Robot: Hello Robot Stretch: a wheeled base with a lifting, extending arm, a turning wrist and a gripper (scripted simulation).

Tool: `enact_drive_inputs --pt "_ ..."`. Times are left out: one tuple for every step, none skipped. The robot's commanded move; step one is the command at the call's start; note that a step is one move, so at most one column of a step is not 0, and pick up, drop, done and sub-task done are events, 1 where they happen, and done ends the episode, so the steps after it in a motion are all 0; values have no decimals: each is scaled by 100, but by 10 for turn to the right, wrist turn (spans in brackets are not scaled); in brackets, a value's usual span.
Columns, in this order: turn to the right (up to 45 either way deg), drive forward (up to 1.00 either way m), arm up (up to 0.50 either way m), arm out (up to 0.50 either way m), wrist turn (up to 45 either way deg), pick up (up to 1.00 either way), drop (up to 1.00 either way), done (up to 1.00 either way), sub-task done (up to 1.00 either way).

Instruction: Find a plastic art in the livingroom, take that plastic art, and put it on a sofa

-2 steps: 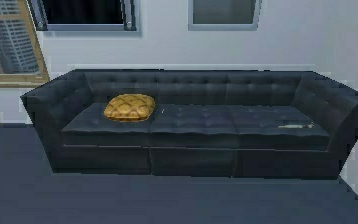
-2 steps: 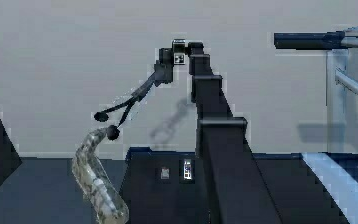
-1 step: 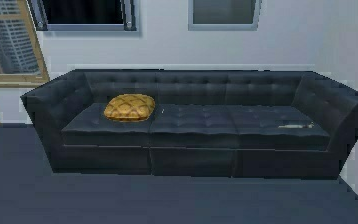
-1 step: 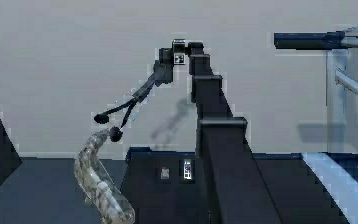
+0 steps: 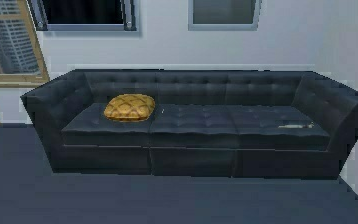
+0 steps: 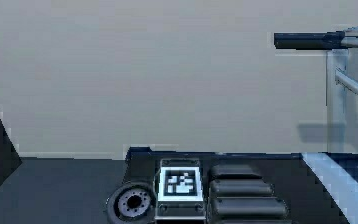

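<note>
A long, dark tufted leather sofa (image 5: pixel 187 90) stands ahead, a golden quilted cushion (image 5: pixel 129 108) on its seat toward the forward view's left, while my dark base (image 6: pixel 132 203) sits low beside a white marked square (image 6: pixel 182 183), and I cannot tell whether my gripper holds anything.

Dark tufted three-seat sofa (image 5: pixel 192 125) against a pale wall, standing on dark blue-grey floor (image 5: pixel 47 195), golden-yellow quilted cushion (image 5: pixel 129 108) lying on its left seat, small pale scrap (image 5: pixel 297 126) on the right seat, too small to identify
</note>
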Motion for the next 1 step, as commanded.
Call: enact_drive_inputs --pt "0 85 0 0 0 0 0 0 0"
